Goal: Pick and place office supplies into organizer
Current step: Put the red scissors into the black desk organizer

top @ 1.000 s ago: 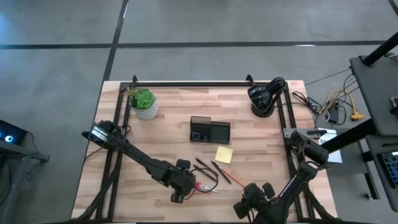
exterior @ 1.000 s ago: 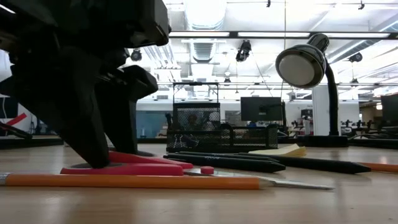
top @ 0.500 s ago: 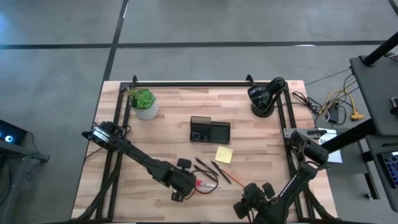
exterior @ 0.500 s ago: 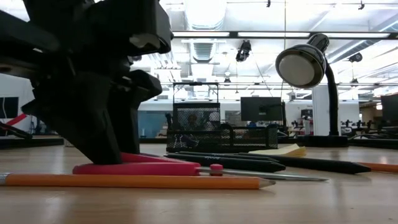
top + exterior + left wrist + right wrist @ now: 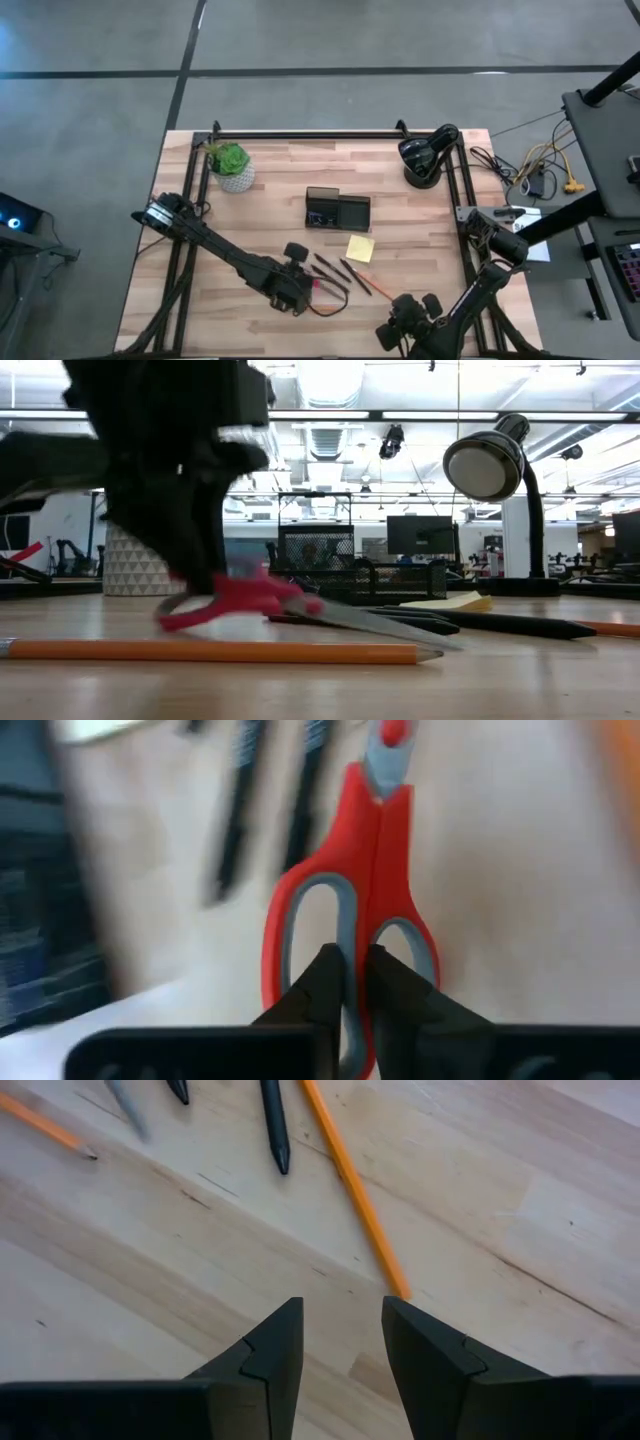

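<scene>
Red-handled scissors (image 5: 352, 925), handle pinched between left jaws, lifted

One scissors (image 5: 345, 910), two pencils (image 5: 210, 652), perhaps three pens (image 5: 500, 623).

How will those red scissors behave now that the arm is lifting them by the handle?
The scissors probably stay stiff, but, pinched at one handle loop by the left gripper, the blade end already droops toward the table and may swing. The smooth plastic handle could slip or pivot between the shut jaws.
</scene>
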Motion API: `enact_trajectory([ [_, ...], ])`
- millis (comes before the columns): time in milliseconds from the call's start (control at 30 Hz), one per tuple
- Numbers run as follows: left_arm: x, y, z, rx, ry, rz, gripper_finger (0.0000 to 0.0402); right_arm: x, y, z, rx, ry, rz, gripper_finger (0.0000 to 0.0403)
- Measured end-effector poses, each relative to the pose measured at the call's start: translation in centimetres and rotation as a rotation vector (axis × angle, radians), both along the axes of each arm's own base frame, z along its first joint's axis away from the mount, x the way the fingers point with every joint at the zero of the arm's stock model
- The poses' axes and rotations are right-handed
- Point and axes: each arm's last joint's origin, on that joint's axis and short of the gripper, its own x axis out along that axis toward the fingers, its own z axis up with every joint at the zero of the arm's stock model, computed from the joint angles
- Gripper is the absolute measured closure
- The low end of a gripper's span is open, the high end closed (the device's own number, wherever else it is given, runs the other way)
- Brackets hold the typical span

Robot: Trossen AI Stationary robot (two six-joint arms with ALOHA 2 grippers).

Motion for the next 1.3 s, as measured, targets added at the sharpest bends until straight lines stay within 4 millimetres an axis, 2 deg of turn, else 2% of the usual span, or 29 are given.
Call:
enact_trajectory([
  [200,-1.0,1.4,5.6,0.304,0.044,-0.100,0.0393,-0.1,-0.1,-0.2,-0.006,0.001,-0.007,0.0271],
  [300,-1.2,2.8,8.5,0.492,0.043,-0.140,0.0393,-0.1,-0.2,-0.3,-0.013,-0.002,-0.008,0.0271],
  [467,-1.0,6.9,12.7,0.779,0.090,-0.159,0.0393,-0.2,-0.3,-0.4,-0.018,0.001,-0.007,0.0271],
  [633,-0.6,11.8,14.9,0.895,0.203,-0.131,0.0393,-0.2,-0.3,-0.4,-0.019,-0.003,-0.021,0.0271],
  [733,-0.6,13.8,15.2,0.925,0.287,-0.159,0.0393,-0.2,-0.3,-0.4,-0.019,-0.005,-0.024,0.0271],
  [867,-0.3,15.2,14.5,0.979,0.412,-0.222,0.0393,-0.2,-0.3,-0.4,-0.018,-0.006,-0.028,0.0271],
  [1167,0.9,15.7,13.3,0.982,0.389,-0.265,0.0393,-0.2,-0.4,-0.5,-0.020,-0.005,-0.029,0.0271],
  [1300,1.5,15.9,12.0,0.982,0.415,-0.317,0.0393,-0.2,-0.4,-0.5,-0.023,-0.002,-0.028,0.0271],
])
